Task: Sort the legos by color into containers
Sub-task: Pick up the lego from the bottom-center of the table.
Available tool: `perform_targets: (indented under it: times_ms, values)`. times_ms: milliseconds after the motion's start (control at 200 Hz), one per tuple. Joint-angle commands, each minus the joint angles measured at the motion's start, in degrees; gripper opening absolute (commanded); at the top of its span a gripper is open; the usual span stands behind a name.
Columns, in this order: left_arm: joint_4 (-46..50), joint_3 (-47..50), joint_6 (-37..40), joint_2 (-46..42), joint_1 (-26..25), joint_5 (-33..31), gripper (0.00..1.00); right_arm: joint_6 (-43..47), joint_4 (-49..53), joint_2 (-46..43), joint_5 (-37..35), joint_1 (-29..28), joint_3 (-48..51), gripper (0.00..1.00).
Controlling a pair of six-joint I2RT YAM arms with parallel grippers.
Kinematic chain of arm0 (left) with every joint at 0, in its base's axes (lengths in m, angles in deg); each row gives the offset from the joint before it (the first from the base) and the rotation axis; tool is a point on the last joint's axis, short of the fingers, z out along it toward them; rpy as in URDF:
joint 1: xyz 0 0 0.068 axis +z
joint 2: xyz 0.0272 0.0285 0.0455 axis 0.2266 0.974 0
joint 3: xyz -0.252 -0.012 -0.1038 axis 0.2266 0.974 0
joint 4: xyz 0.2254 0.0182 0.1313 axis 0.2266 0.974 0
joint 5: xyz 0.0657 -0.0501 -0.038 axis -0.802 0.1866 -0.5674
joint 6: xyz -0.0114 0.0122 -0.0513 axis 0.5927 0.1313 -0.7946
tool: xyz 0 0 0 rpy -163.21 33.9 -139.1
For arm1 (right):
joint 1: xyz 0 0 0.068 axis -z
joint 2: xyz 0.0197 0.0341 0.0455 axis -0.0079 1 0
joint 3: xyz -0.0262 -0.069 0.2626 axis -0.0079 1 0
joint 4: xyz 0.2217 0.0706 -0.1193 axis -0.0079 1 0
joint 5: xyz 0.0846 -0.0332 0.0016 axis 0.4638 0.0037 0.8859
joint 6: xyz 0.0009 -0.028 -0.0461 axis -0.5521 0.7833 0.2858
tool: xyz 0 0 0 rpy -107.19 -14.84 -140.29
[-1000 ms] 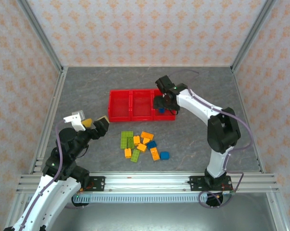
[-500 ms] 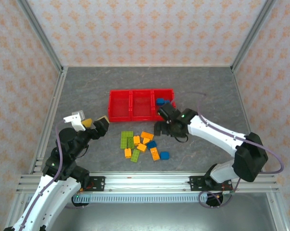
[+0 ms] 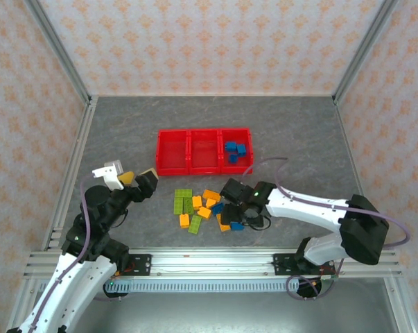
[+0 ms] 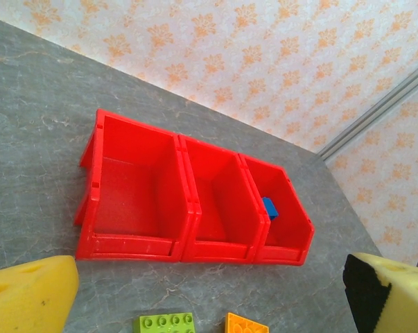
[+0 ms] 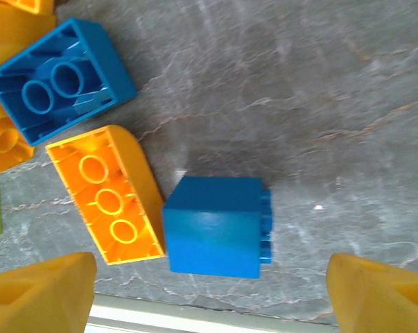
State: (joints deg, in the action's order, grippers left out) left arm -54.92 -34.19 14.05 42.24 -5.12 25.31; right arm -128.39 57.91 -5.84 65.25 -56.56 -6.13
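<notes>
The red tray (image 3: 172,168) of three containers stands mid-table. Its right one holds blue legos (image 3: 235,148); the left and middle ones look empty. The loose pile of green (image 3: 183,201), orange (image 3: 211,195) and blue legos lies in front of it. My right gripper (image 3: 234,216) hangs low over the pile's right end, open. A blue brick (image 5: 215,225) lies on its side between the yellow fingers (image 5: 42,291), touching neither. My left gripper (image 3: 136,182) is open and raised to the left of the pile, with the tray (image 4: 129,246) in front of it.
An upturned orange brick (image 5: 108,194) rests against the blue brick's left side, and another upturned blue brick (image 5: 59,80) lies beyond it. A metal rail (image 3: 215,260) runs along the near edge, close behind my right gripper. Wallpapered walls enclose the table.
My right arm has swung from the tray's right container down to the pile's right end, leaving a blue brick in that container. The left arm has not moved.
</notes>
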Motion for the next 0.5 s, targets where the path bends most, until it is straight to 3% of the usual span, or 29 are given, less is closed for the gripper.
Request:
perform_targets:
  times_ms: [0, 190, 491]
  values:
    - [-2.54, 0.43, 0.6, -1.14, 0.46, 1.05, 0.99, -1.6, -2.14, 1.6, 0.38, -0.72, 0.79, 0.8]
    - [-2.63, 0.52, 0.6, -1.34, 0.42, 1.31, 0.99, -0.87, -2.05, 2.39, -0.61, -0.68, 1.97, 0.66]
    - [-2.63, 0.52, 0.6, -1.34, 0.45, 1.32, 0.99, -1.02, -1.02, 3.81, -4.58, -0.71, 2.66, 0.55]
